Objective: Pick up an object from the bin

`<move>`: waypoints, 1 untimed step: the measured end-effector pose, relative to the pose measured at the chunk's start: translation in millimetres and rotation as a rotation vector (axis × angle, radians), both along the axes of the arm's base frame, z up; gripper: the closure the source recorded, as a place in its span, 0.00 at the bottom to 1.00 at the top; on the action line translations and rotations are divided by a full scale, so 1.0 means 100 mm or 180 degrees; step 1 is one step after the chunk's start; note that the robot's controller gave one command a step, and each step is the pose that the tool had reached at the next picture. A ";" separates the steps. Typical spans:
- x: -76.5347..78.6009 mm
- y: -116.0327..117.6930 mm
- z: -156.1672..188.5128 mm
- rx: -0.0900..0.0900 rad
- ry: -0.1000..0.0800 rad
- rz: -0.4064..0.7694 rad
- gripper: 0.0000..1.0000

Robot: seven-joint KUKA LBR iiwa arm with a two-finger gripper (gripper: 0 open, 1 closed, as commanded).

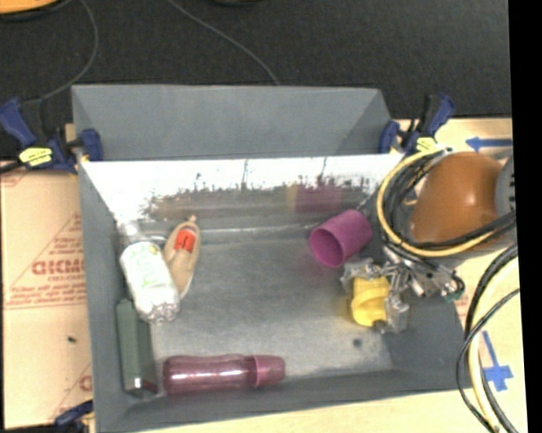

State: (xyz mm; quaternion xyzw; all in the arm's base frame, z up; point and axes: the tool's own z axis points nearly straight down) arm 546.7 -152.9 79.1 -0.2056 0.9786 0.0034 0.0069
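From where I stand, the gripper [384,305] is down inside the grey metal bin [249,122], close to its right wall. It sits right on a small yellow lump [364,304], which looks like moulded plastic, rounded and a bit glossy. Metal parts of the gripper crowd both sides of the lump, but I cannot tell whether it is clamped on it or only set around it. If this is the grasp, I'd say the thing to do is close squarely across the lump's narrowest part. Then lift straight up and stay off the bin wall, because a smooth rounded piece could squirt out sideways. Just beside it, toward the back edge, a magenta plastic cup [337,238] lies on its side with its mouth open toward the front left. It is near enough to be nudged on the way up. Well apart, by the left wall, lie a white crinkled bottle [148,279], a tan shoe-shaped thing with a red-orange patch [183,251] and a dark slim stick [129,347]. A long maroon cylinder [224,372] rests along the front edge.
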 end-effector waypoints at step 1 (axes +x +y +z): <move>0.00 0.00 0.00 0.0001 0.0000 -0.0003 1.00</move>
